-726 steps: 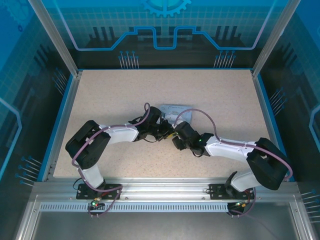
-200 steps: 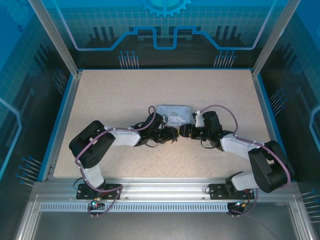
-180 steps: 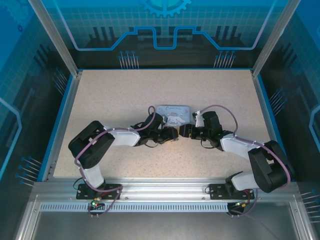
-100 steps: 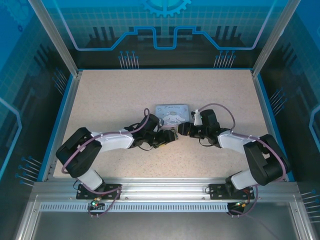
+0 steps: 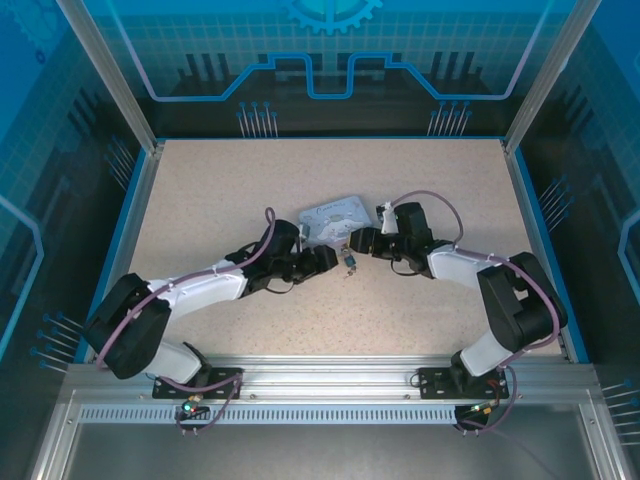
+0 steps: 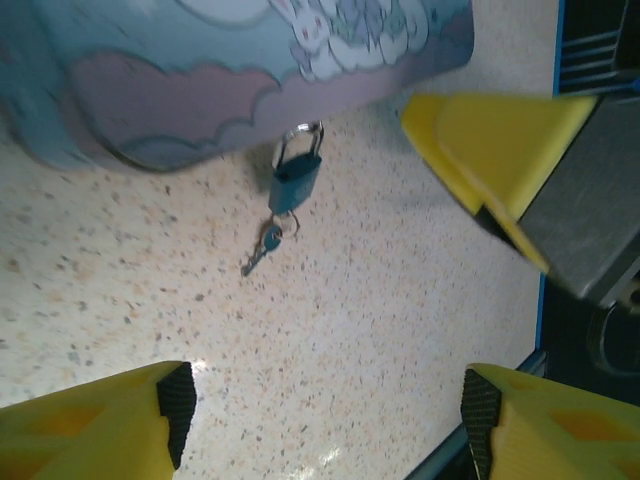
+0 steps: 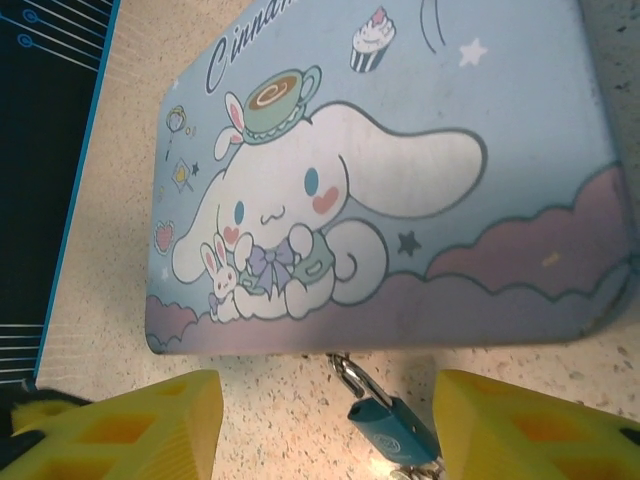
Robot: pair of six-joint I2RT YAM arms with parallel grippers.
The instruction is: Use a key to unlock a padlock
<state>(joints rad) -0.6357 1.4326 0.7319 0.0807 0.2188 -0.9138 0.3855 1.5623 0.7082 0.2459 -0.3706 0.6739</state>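
1. The padlock [image 6: 295, 180] lies flat on the speckled table [image 6: 400, 320], upper centre of the left wrist view. Its shackle [image 6: 300, 135] is up against the lower edge of the cartoon-printed box [image 6: 200, 70]; whether it hooks through a hasp there, you cannot tell
2. The key [image 6: 262, 245] trails from the padlock's bottom end towards lower left, touching it. It is probably seated in or ringed to the lock, which would explain why neither gripper holds it
3. The left gripper [image 6: 320, 410] frames the pair from the bottom of its view, fingers [image 6: 100, 425] wide apart and empty, seemingly backing away after letting go
4. The right gripper [image 7: 325, 420] hovers at the box's lower edge. Its fingers [image 7: 520, 420] are apart, with the padlock between them at the bottom of the frame, not clamped
5. Seen from overhead, both grippers meet just below the box at frame centre. Quarters are tight there, so watch for finger-to-finger contact. Bare table spreads to every side, its blue rim [image 5: 126, 235] well apart from the work
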